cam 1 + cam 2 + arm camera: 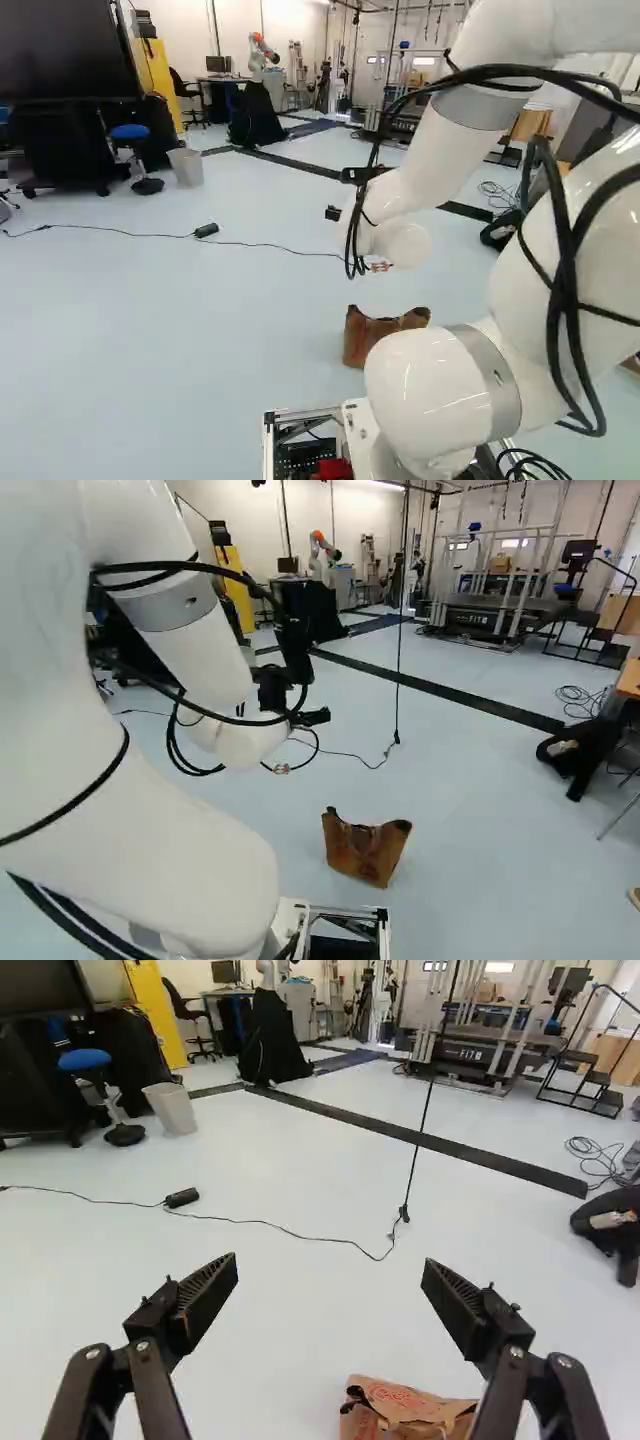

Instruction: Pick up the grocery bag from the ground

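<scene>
Slumping at its rim, a brown paper grocery bag with reddish print and raised, crumpled corners stands on the pale, smooth floor. It sits low beneath the claw, well apart from it, nearer the right black finger than the left; the two are spread wide. The bag's open mouth points upward, and its long axis runs crosswise ahead of the base.
</scene>
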Motion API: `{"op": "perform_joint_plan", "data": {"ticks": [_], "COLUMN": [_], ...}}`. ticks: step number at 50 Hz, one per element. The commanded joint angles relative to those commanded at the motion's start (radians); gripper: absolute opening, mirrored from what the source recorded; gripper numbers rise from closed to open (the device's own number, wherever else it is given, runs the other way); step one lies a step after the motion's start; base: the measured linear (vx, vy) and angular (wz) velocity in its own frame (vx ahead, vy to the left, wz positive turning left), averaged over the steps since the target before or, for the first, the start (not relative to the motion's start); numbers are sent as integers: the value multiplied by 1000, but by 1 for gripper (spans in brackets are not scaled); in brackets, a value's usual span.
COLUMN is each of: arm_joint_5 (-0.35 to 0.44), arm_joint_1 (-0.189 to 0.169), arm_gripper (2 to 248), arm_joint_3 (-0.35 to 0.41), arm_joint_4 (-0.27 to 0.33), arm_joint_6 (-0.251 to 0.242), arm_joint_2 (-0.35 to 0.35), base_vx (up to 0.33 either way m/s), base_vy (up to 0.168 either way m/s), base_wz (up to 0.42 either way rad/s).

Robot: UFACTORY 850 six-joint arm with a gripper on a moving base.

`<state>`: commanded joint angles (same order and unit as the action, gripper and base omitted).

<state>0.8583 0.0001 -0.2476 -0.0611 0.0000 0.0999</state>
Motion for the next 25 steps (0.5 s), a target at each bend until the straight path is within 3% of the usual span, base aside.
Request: {"op": "perform_joint_plan", "data": {"ticks": [12, 25], "arm_joint_5": [-52, -166], "arm_joint_1": [-3, -15], "arm_gripper": [247, 247], "arm_joint_3": [-65, -136], "arm_joint_4": [-13, -35], "arm_joint_6": [0, 0], "arm_joint_2": [-67, -136], "base_vx": [0, 0], "base_vy": [0, 0], "base_wz": [0, 0]}}
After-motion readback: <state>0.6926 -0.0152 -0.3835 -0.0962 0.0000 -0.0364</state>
